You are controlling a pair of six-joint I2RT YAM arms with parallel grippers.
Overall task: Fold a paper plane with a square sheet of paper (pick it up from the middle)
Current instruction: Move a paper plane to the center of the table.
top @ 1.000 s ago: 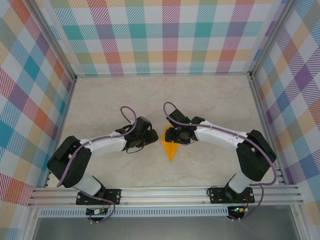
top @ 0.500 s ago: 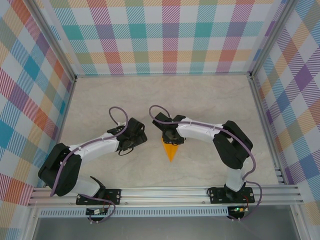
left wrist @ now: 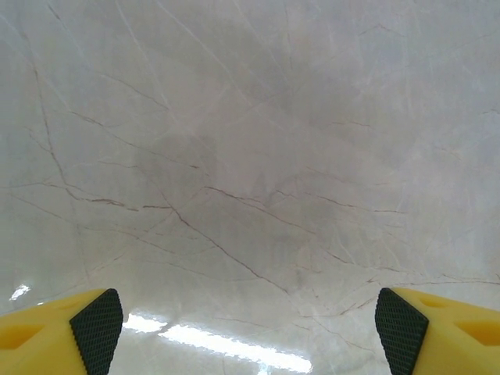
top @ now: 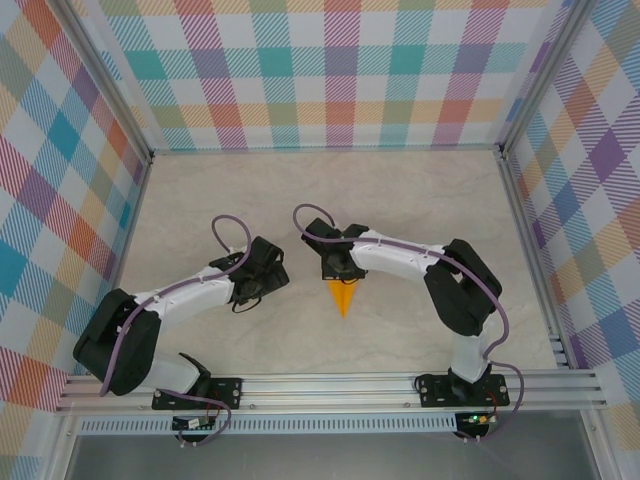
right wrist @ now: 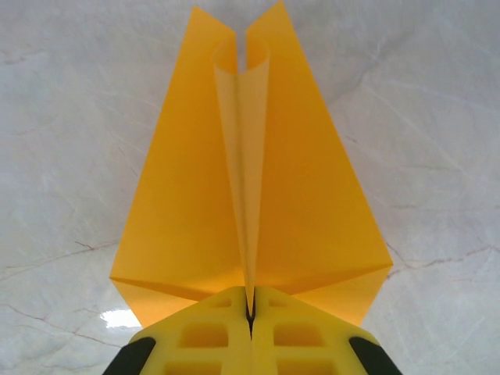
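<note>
The square sheet of paper now lies folded as an orange-yellow paper plane (top: 343,297) in the middle of the table, its sharp tip toward the arms' bases. In the right wrist view the paper plane (right wrist: 187,203) spreads two flat wings, and a raised centre crease runs up between them. My right gripper (right wrist: 251,308) is shut on that crease at the wide end, and from above the right gripper (top: 338,270) covers that end. My left gripper (top: 270,272) hovers to the left of the plane, apart from it. Its fingers (left wrist: 98,324) stand wide open over bare table.
The marble-look tabletop (top: 420,200) is walled by plaid panels (top: 340,70) at the back and both sides. An aluminium rail (top: 330,385) carrying the arm bases runs along the near edge. Cables loop above both wrists.
The right gripper stayed over the plane's wide end and closed on the centre crease. The left gripper opened wider and drew away to the left.
</note>
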